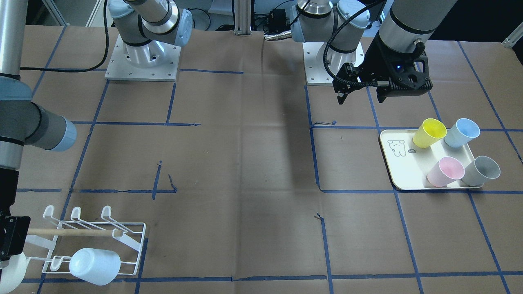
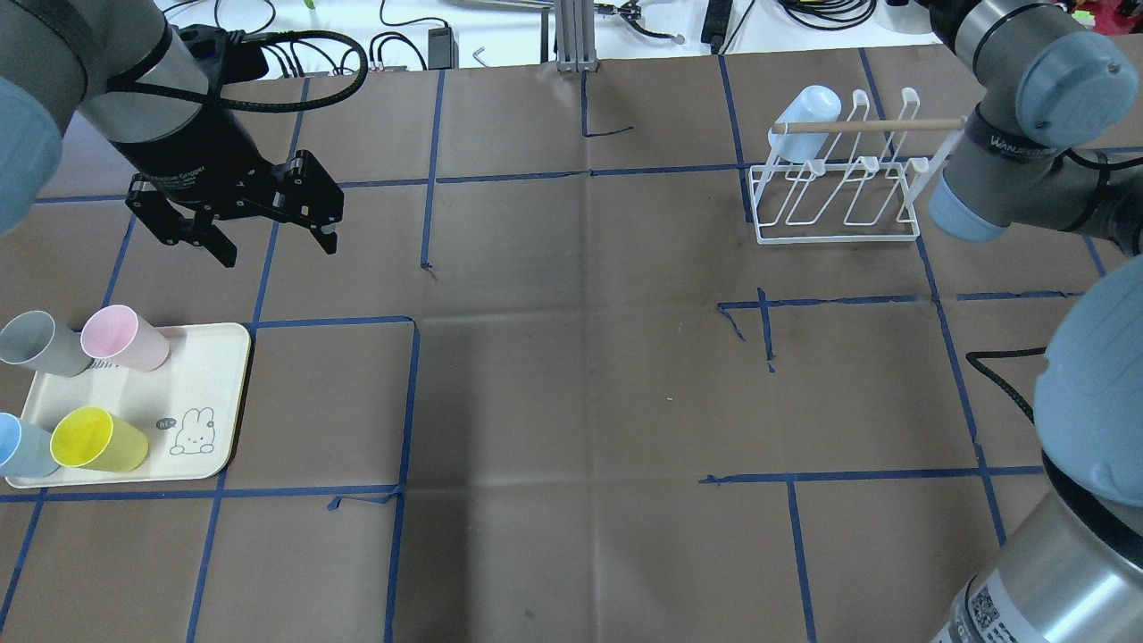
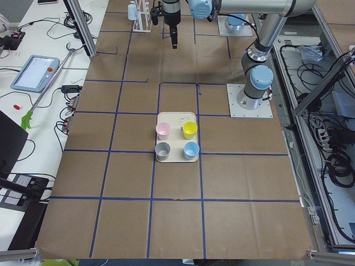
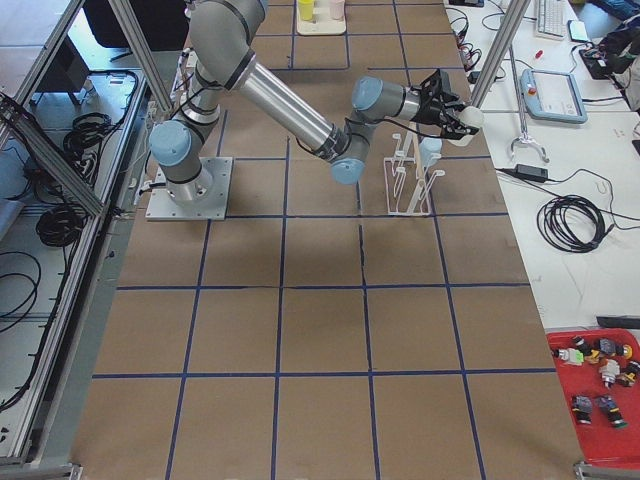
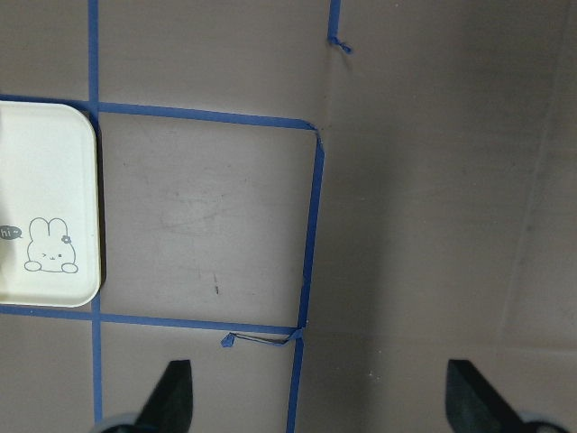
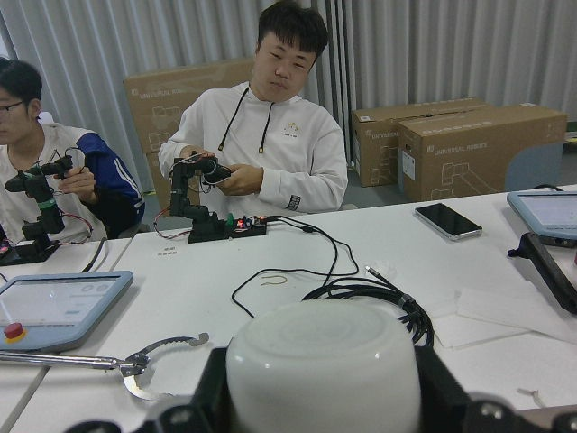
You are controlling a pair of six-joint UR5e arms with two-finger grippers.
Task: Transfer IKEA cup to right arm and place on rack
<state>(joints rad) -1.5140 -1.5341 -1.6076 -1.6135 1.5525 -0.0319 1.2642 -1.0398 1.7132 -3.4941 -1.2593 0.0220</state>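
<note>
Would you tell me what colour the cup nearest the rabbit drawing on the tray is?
Yellow; the cup shows best in the overhead exterior view.

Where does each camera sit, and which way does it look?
Front-facing: opposite the robot, looking down; open black left hand near cream rectangular tray.
Overhead: behind the shoulders, looking forward; silver left arm, right arm.
Exterior left: left table end; left arm nearer.
Exterior right: right end; right hand grips rounded white cup by white wire rack.
Left wrist: straight down; fingertips.
Right wrist: level, toward seated people; cup.
Shared: tray in front-facing, overhead.
</note>
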